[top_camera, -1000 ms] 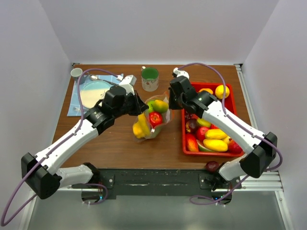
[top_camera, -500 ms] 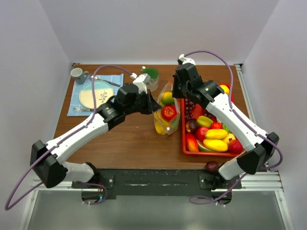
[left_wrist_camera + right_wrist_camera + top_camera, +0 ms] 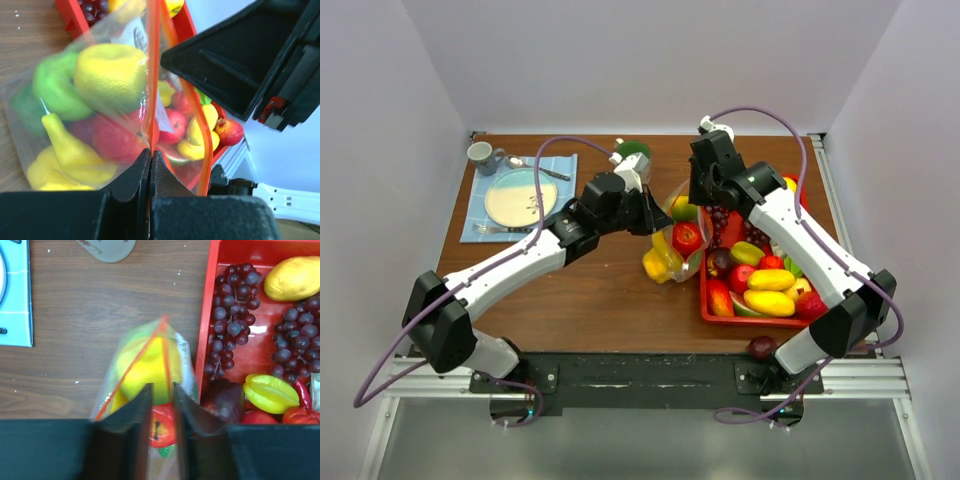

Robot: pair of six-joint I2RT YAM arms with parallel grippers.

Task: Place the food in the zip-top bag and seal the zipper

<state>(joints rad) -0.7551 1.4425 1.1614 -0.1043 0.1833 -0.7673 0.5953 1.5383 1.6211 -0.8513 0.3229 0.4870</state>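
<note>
Zip-top bag (image 3: 670, 250) full of food (image 3: 687, 237), unsealed

**A:** Right gripper (image 3: 161, 390) low in frame, dark fingers (image 3: 125, 435) standing a little apart, and the zip-top bag (image 3: 182, 357) pokes up between them!

**B:** See the zipper (image 3: 131, 367)? One orange-red line slants off left, the other drops straight into the gap.

**A:** Inside, a big yellow fruit (image 3: 147, 367), with a red apple (image 3: 161, 427) below it, right between the fingers.

**B:** Just beside the bag, the red tray (image 3: 250, 250): purple grapes (image 3: 232, 305), a mango (image 3: 295, 277) at top right, a yellow star fruit (image 3: 270, 392), and a dark purple piece (image 3: 222, 400) by the right finger.

**A:** Brown table (image 3: 90, 315) underneath, blue mat (image 3: 15, 300) at the left edge, a cup (image 3: 107, 247) at the top.
</note>
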